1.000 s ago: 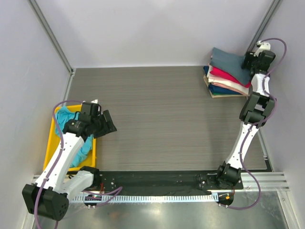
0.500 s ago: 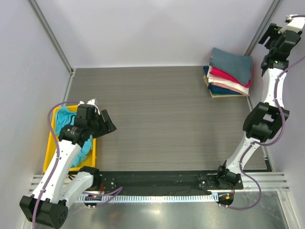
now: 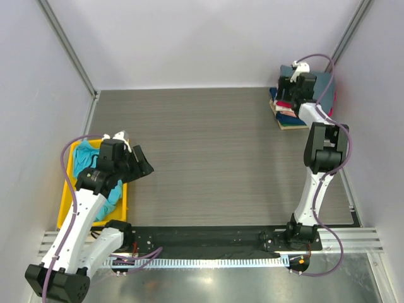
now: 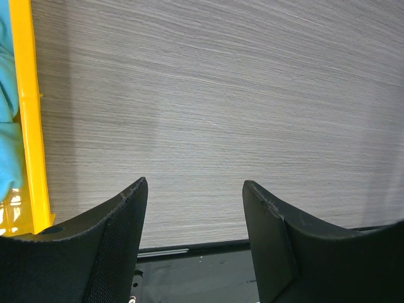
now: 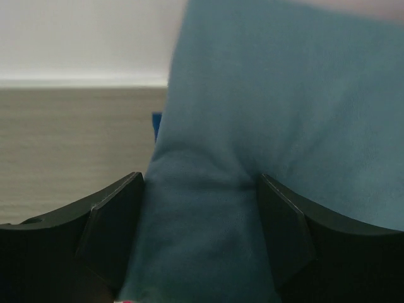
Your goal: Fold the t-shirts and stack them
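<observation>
A folded stack of t-shirts (image 3: 285, 120) lies at the far right of the table, with the slate grey-blue one (image 3: 324, 84) on top. My right gripper (image 3: 292, 84) is down on the stack's left side. In the right wrist view its jaws (image 5: 199, 183) stand wide apart, and a bulge of the grey-blue shirt (image 5: 265, 95) fills the gap between them and touches both fingers. A teal t-shirt (image 3: 82, 158) lies crumpled in the yellow bin (image 3: 65, 196). My left gripper (image 3: 142, 163) hovers just right of the bin, open and empty (image 4: 196, 189).
The yellow bin's rim (image 4: 28, 113) runs down the left of the left wrist view, with teal cloth (image 4: 6, 126) inside it. The black base rail (image 3: 208, 237) lines the near edge. Walls close in on the left, the back and the right.
My right arm swung from the stack's right side up and away, then came down on the stack's left side. The left arm has barely shifted.
</observation>
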Action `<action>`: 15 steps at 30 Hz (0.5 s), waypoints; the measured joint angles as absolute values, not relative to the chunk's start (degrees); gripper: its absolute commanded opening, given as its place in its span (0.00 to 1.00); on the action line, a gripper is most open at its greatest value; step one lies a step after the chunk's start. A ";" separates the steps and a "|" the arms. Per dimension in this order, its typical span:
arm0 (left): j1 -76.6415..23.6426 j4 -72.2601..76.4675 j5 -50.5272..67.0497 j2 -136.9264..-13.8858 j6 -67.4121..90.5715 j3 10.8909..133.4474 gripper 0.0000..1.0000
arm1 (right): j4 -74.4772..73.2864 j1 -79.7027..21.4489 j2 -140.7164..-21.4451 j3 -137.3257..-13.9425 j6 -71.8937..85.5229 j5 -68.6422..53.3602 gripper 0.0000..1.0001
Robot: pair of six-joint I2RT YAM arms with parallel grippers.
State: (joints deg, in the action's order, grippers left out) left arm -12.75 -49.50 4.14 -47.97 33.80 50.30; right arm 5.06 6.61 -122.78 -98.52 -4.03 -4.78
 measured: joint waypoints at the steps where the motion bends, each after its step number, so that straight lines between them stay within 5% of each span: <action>1: -12.75 -49.47 4.14 -47.86 33.80 50.30 0.63 | 6.33 6.81 -122.54 -95.55 -4.25 -4.71 0.78; 7: -12.75 -49.47 4.14 -47.77 33.80 50.30 0.63 | 13.30 7.18 -117.08 -85.17 -4.47 -4.73 0.78; 15: -12.75 -49.50 4.10 -46.83 33.80 50.30 0.64 | 9.30 7.97 -114.54 -89.82 0.69 -5.74 0.85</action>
State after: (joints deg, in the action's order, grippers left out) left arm -12.75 -49.50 4.10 -46.83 33.80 50.30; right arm 9.30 7.97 -114.54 -89.82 0.69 -5.74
